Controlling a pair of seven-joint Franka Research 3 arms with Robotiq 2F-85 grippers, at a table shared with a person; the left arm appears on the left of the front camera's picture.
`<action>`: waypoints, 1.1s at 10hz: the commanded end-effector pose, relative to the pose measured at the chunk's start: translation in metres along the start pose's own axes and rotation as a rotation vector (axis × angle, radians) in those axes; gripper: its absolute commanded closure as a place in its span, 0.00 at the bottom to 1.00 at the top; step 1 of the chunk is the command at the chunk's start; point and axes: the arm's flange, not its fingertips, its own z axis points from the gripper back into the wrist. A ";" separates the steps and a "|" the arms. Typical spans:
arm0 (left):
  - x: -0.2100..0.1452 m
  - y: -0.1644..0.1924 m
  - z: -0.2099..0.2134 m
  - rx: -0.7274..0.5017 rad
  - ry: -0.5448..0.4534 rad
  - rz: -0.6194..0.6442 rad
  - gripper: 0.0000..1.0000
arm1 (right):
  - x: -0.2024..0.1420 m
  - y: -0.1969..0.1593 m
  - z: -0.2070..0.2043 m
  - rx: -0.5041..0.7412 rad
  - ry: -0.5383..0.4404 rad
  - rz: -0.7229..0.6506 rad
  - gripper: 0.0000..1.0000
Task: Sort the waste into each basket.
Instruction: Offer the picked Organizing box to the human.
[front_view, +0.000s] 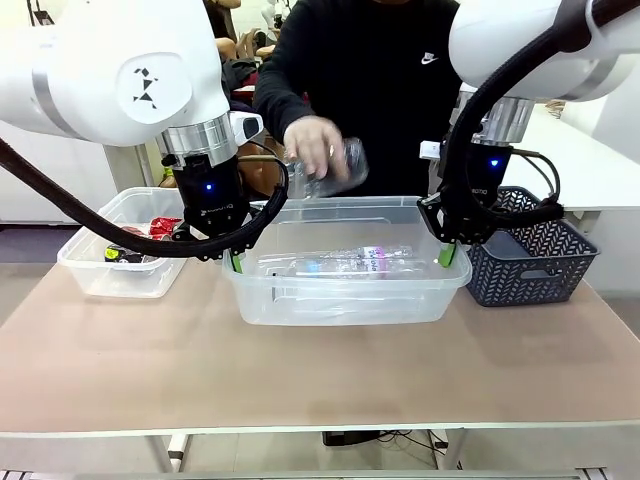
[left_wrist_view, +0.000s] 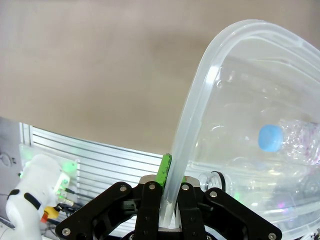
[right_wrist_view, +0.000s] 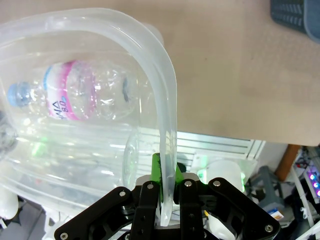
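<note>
A large clear basket is held up above mid-table, and both grippers are clamped on its rim. My left gripper is shut on the left end of the rim, and my right gripper is shut on the right end. Inside lies a clear bottle with a pink label and a blue cap. Above the far rim, the person's hand holds another clear bottle. A second clear basket at the left holds red wrappers.
A dark grey lattice basket stands right of the large tub, close to my right arm. The person stands at the far side, behind the tub. Bare tabletop stretches along the near edge.
</note>
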 end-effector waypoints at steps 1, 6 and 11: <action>0.001 0.005 0.000 -0.016 -0.013 0.021 0.96 | -0.004 0.003 0.002 0.008 0.005 0.012 0.95; 0.001 0.005 0.000 -0.016 -0.013 0.021 0.96 | -0.004 0.003 0.002 0.008 0.005 0.012 0.95; 0.001 0.005 0.000 -0.016 -0.013 0.021 0.96 | -0.004 0.003 0.002 0.008 0.005 0.012 0.95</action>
